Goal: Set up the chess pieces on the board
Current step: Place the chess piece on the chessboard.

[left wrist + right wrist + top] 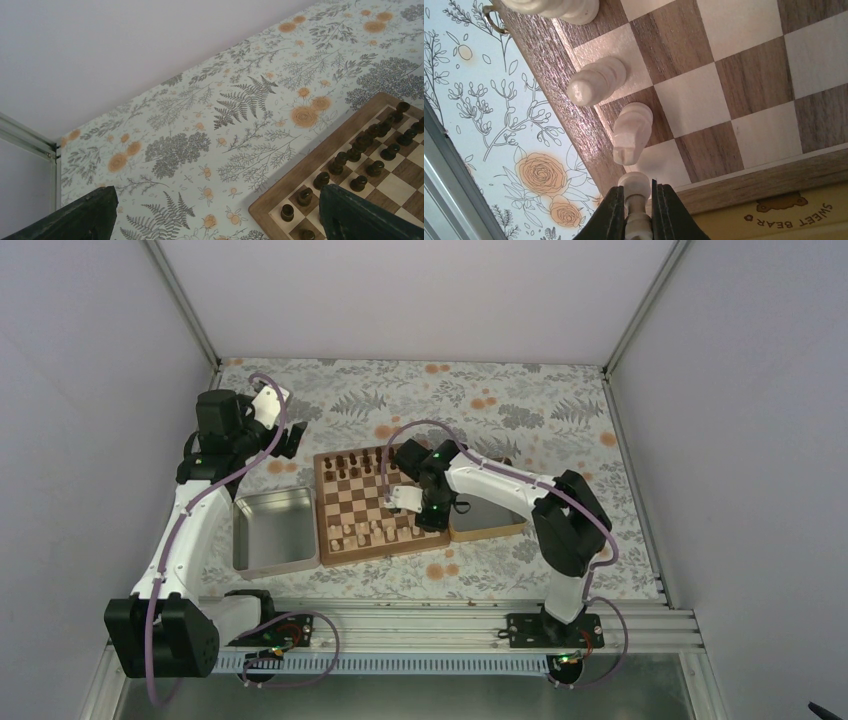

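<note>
Pressed against a pale chess piece (634,181), the dark fingers (611,215) of the right gripper (639,197) are pinching it by its stem, its rounded base poking out past the fingertips and hanging over the corner of the board (734,75). Just ahead of the tips, more pale pieces (631,132) are standing in a line along the board's edge row, leading away from the gripper. Off to one side of the fingers, a yellow tray (774,220) printed SWEET BEAR is lying just beside the board's border. The left gripper (220,222) is hovering over the floral cloth (200,125) with its fingers spread wide, dark pieces (350,160) standing in two rows on the board close to one finger.
</note>
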You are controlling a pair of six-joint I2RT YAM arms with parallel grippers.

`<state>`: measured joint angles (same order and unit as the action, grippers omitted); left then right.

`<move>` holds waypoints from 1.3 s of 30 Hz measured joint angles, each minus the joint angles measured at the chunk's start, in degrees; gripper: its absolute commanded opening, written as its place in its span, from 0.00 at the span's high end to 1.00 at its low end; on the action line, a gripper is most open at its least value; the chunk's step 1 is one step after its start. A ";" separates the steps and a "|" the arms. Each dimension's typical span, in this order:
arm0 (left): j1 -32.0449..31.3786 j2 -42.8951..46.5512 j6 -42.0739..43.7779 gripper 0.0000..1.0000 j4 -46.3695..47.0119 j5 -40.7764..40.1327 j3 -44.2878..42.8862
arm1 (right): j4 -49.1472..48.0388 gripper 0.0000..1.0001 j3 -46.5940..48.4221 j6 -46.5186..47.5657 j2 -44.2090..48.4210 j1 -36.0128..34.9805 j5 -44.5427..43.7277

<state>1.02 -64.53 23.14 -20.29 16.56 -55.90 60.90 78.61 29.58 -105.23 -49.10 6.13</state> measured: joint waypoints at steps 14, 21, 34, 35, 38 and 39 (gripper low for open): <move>0.00 0.00 0.00 0.00 0.00 0.00 0.00 | -0.52 0.90 0.00 -0.35 -1.33 -0.02 -0.90; 0.00 0.00 0.00 0.00 -0.02 0.00 0.00 | -0.66 0.84 0.33 -0.52 -2.12 -0.02 -1.55; 0.00 0.00 0.00 0.00 -0.02 0.00 0.00 | -0.87 0.76 0.83 -0.76 -2.54 -0.02 -2.91; 0.00 0.00 0.00 0.00 -0.02 0.02 0.00 | -0.87 0.76 0.85 -0.76 -2.54 -0.02 -2.99; 0.00 0.00 -0.02 0.00 -0.02 0.02 0.00 | -0.85 0.76 0.87 -0.76 -2.54 -0.02 -3.06; 0.00 0.00 0.00 0.00 -0.02 0.02 0.00 | -0.83 0.76 0.94 -0.76 -2.54 -0.02 -3.04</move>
<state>1.02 -64.53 23.14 -20.32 16.58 -55.90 60.07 79.55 28.82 -107.77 -49.12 3.09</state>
